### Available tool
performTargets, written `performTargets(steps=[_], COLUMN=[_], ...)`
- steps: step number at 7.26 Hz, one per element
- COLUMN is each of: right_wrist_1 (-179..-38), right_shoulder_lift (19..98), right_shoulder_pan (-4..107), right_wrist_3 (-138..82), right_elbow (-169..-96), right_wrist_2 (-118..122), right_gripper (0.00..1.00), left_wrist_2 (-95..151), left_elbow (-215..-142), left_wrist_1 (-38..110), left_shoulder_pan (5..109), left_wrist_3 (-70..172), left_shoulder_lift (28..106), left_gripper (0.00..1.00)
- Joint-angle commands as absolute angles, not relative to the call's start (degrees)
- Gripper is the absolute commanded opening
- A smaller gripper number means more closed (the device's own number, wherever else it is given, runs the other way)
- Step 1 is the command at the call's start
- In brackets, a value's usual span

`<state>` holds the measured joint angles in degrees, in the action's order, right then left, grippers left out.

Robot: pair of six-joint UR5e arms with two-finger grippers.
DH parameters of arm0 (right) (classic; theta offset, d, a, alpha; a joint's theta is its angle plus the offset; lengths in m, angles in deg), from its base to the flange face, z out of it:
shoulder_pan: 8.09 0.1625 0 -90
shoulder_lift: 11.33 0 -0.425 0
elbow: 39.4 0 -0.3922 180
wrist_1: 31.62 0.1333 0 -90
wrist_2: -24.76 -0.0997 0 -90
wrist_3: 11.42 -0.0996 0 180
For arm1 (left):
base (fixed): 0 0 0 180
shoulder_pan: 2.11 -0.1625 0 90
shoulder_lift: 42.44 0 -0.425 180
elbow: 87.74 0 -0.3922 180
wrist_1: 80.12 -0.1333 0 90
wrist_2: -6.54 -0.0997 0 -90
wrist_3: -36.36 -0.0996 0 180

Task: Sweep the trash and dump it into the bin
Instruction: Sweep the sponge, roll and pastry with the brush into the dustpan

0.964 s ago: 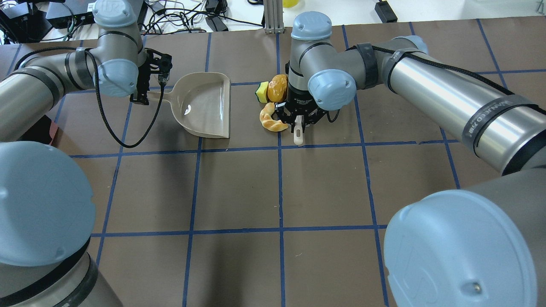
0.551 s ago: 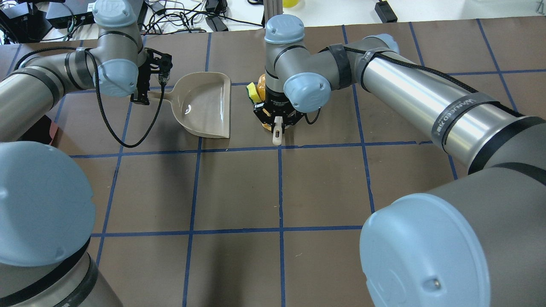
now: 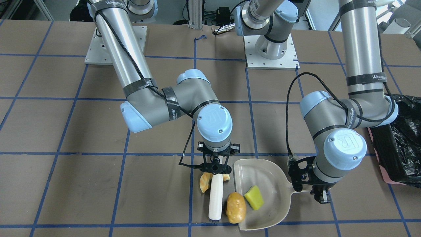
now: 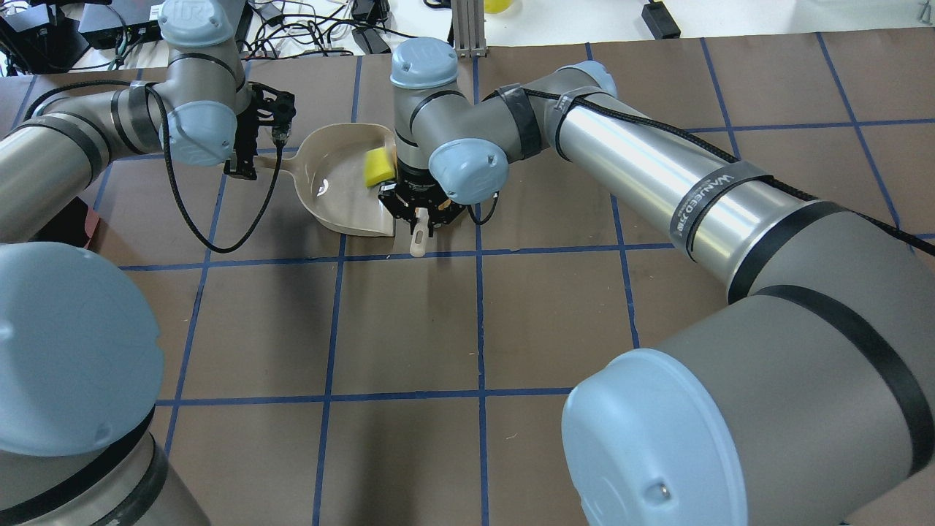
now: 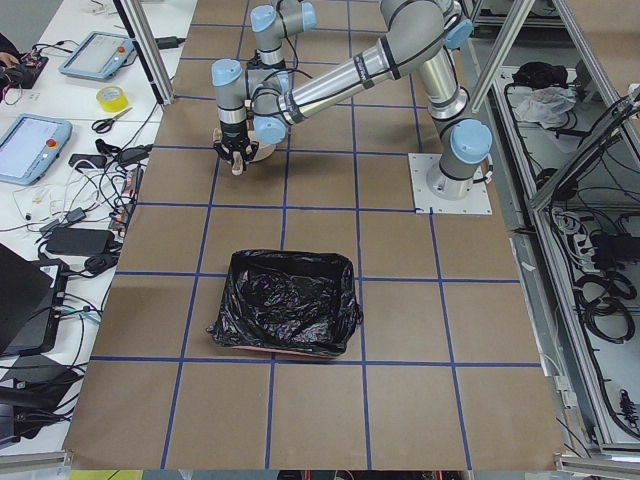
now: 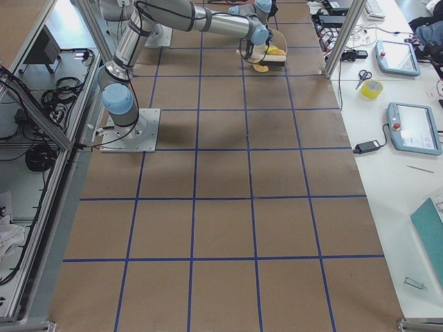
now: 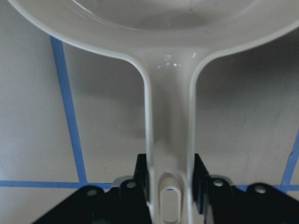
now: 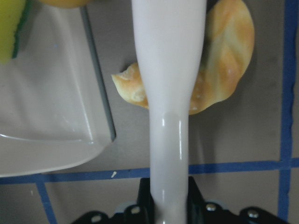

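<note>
Lower right: dustpan (image 3: 273, 171), handle clamped in the left gripper (image 3: 307, 190). Centre: white brush handle (image 3: 215, 197) pinched in the right gripper (image 3: 215, 168). In the dustpan, sponge (image 3: 254, 197); at its lip, potato (image 3: 235, 207); under the brush handle, croissant (image 3: 204, 182). At right edge, bin (image 3: 394, 144). "UR" on joint caps (image 3: 215, 123); strap (image 3: 378, 78) lettering roughly "WANJEED".

Both clamped: left end effector (image 4: 252, 164), right end effector (image 4: 418, 218); right arm far outstretched.
</note>
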<state>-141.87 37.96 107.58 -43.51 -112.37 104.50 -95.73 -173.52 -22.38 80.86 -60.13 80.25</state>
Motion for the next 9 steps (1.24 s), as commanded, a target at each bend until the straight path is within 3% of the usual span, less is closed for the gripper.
performTargets(steps=[1, 6, 9], right_wrist_1=[-142.1, -141.6, -134.8], right_shoulder_lift=[35.6, 35.5, 39.5], right_shoulder_pan=[110.9, 112.7, 112.3], right_wrist_3=[-47.9, -50.5, -50.6], right_elbow=[-108.8, -104.8, -105.6], right_wrist_2=[102.6, 98.1, 100.3], right_gripper=[0.0, 0.0, 0.0], left_wrist_2=[-95.7, -95.4, -95.3], left_elbow=[-173.5, -173.8, -174.0], left_wrist_1=[-22.4, -22.4, -22.4], left_shoulder_pan=[80.9, 80.9, 80.9], left_wrist_3=[-60.1, -60.1, -60.1], left_shoulder_lift=[80.3, 80.2, 80.1], left_gripper=[0.04, 0.04, 0.04])
